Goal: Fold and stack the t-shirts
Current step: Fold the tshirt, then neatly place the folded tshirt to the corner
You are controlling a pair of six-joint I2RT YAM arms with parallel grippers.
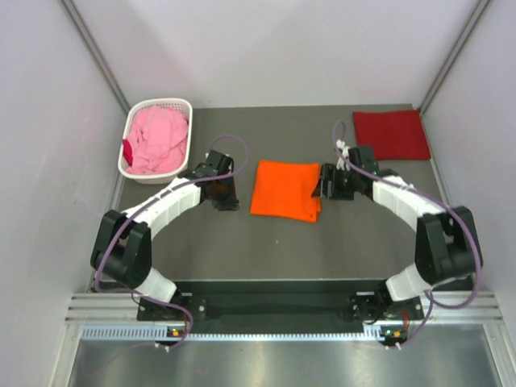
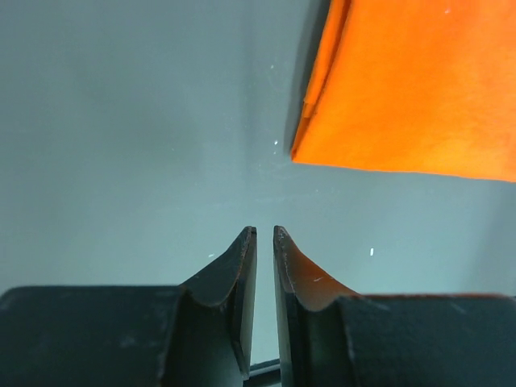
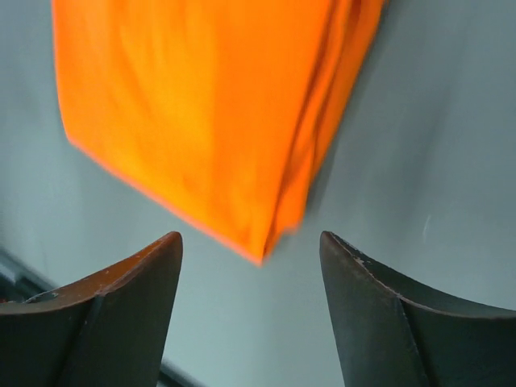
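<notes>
Presently, the folded orange t-shirt (image 1: 285, 190) is found flat at the middle of the table (image 1: 266, 242), flanked by the left gripper (image 2: 264, 234), pressed nearly together, and the right gripper (image 3: 251, 242), spread beside its corner, judged poised for transfer onto the folded dark red t-shirt (image 1: 391, 135) at far right.

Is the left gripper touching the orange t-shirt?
Apart. The left wrist view shows bare table between the left gripper and the orange t-shirt.
</notes>
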